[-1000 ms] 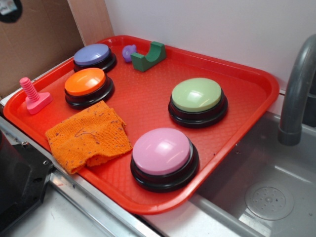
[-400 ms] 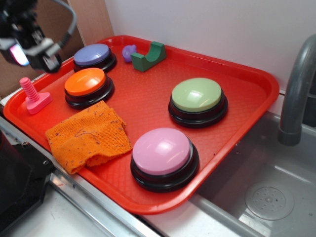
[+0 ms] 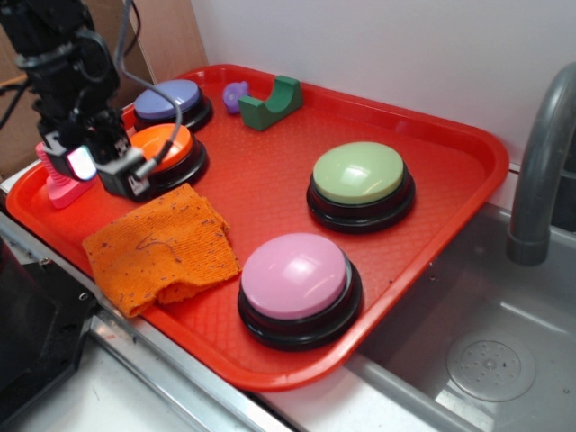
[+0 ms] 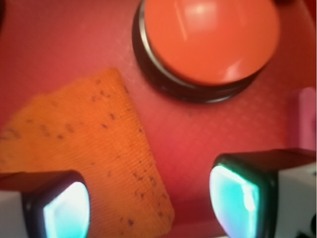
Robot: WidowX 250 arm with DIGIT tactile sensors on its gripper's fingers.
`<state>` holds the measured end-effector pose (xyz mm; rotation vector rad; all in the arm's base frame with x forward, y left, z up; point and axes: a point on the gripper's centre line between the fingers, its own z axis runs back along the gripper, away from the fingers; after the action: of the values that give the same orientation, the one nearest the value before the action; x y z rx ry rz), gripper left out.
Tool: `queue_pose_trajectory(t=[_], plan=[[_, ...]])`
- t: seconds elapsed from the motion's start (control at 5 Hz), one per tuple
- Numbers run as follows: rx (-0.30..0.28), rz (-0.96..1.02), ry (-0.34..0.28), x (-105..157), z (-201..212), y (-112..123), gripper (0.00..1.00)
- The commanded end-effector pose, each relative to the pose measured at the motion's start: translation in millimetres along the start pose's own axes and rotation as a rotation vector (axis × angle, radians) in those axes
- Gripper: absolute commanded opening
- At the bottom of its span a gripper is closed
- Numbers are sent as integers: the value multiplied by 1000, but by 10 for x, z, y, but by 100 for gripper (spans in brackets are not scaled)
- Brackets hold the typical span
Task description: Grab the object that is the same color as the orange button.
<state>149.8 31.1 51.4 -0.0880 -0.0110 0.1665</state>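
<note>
The object, an orange woven cloth rag (image 3: 162,247) flecked with dark lint, lies on the red tray (image 3: 270,180) near its front-left edge. Just behind it stands the orange button (image 3: 166,148) on its black base. My gripper (image 3: 101,171) hangs open above the rag's far-left corner, in front of the orange button and partly covering it. In the wrist view the rag (image 4: 89,158) reaches in from the left between the wide-apart fingers of the gripper (image 4: 151,206), and the orange button (image 4: 208,42) fills the top. Nothing is held.
On the tray also stand a purple-blue button (image 3: 171,101), a green button (image 3: 360,180), a pink button (image 3: 297,283), a green arch block (image 3: 272,103), a small purple piece (image 3: 235,94) and a pink screw toy (image 3: 56,180). A sink and grey faucet (image 3: 540,171) lie at the right.
The arm came into view from the upper left and has moved down and right, from above the tray's back-left corner to just over the rag's far corner. The objects have not moved.
</note>
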Motion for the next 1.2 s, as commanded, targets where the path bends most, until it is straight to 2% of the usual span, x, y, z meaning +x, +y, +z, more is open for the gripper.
queue_pose_trajectory(t=[0.0, 0.2, 0.4, 1.0], plan=[[-47, -55, 29, 39, -310, -89, 100], [-35, -56, 34, 18, -373, -171, 100], [-25, -39, 22, -1, -413, -186, 1], [-2, 6, 9, 17, -337, -209, 0]])
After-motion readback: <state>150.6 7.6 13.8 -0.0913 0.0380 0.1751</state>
